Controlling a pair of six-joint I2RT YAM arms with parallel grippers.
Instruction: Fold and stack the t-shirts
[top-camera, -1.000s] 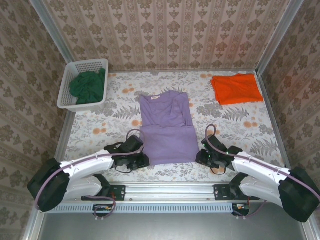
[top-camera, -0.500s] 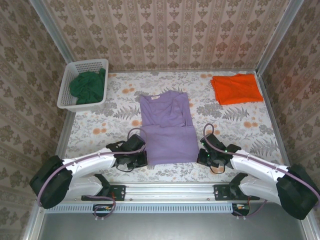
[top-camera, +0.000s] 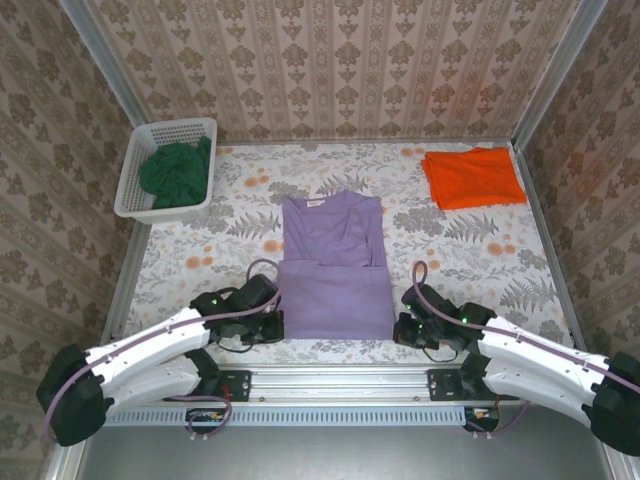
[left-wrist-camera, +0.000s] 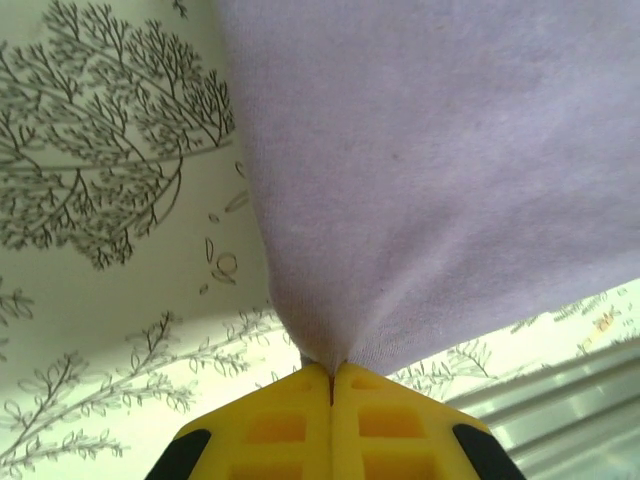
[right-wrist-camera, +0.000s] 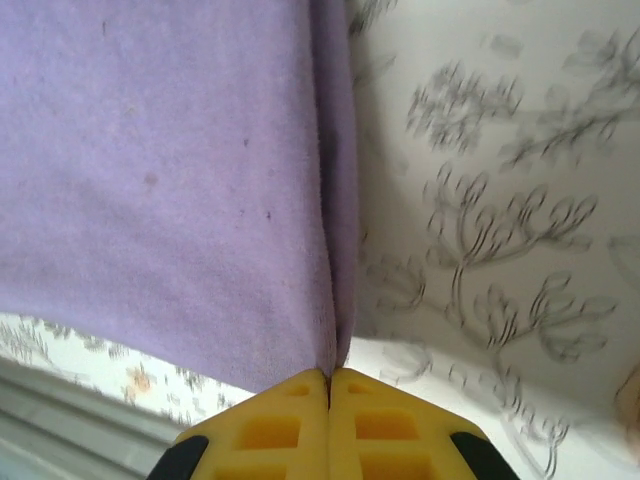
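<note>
Top external showed the purple tee (top-camera: 335, 285) lying folded at centre. The left gripper (left-wrist-camera: 331, 372) was clamped on its near left corner, the right gripper (right-wrist-camera: 329, 375) on its near right. The orange tee (top-camera: 472, 177) lay far right, the green tee (top-camera: 176, 172) in the basket (top-camera: 172, 127).

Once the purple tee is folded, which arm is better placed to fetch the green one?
Probably left: the green tee sits in the basket at far left, on the left gripper's side.
</note>
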